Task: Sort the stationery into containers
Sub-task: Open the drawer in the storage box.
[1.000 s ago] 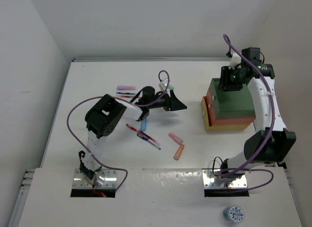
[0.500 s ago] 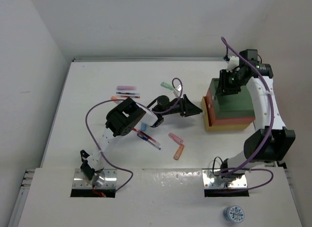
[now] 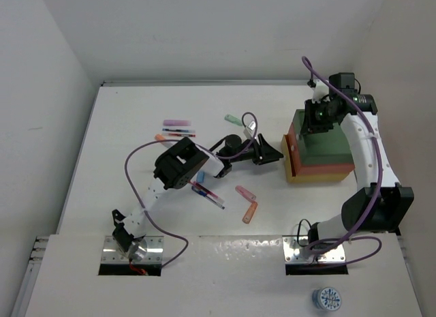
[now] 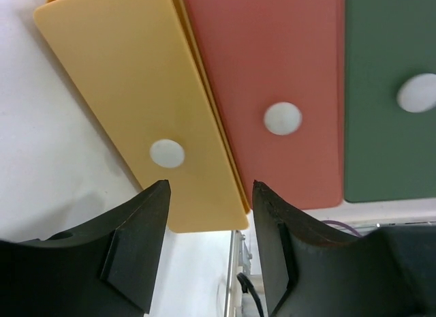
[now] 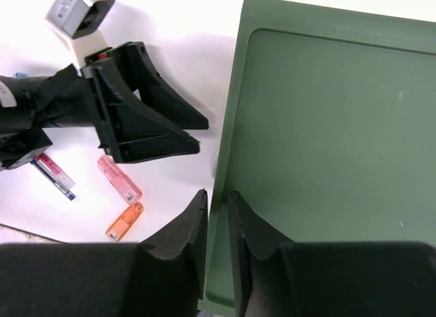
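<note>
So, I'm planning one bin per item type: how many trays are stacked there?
3: green tray on top, red-orange tray under it, yellow tray at the bottom. None seems hidden.

Top cam: fixed high behind the arm bases (image 3: pixel 129 252), looks down on the white counter (image 3: pixel 136 106). Left wrist cam: close in, faces the side of the stack of shallow rectangular trays (image 4: pixel 204 71) past the black left tool (image 4: pixel 210 187). Right wrist cam: close, looks down into the green tray (image 5: pixel 327 126), black right tool (image 5: pixel 218 194) at its rim. Stack's in all three; right wrist and top also share the left tool.
</note>
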Tool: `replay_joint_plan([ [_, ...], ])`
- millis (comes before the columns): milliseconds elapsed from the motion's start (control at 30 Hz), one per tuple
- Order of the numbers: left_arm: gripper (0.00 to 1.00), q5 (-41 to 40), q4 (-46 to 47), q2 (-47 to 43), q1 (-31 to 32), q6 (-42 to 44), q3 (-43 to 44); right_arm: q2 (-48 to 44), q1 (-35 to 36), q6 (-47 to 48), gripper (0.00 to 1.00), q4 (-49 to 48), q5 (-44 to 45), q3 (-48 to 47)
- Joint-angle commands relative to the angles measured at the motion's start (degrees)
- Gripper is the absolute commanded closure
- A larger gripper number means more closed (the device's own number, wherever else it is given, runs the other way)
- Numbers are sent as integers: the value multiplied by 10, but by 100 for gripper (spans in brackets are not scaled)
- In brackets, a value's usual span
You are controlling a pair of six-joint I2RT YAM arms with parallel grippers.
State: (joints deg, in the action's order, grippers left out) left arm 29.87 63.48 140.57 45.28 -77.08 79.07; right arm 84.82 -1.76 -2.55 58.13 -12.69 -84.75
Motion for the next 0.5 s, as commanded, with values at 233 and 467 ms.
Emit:
replay_joint_plan([
  [233,44,-12,-20,34,14,-5,50,8,4,0,85,33,9,32],
  [467,45,-7,-40,55,14,-2,81,10,4,0,86,33,6,35],
])
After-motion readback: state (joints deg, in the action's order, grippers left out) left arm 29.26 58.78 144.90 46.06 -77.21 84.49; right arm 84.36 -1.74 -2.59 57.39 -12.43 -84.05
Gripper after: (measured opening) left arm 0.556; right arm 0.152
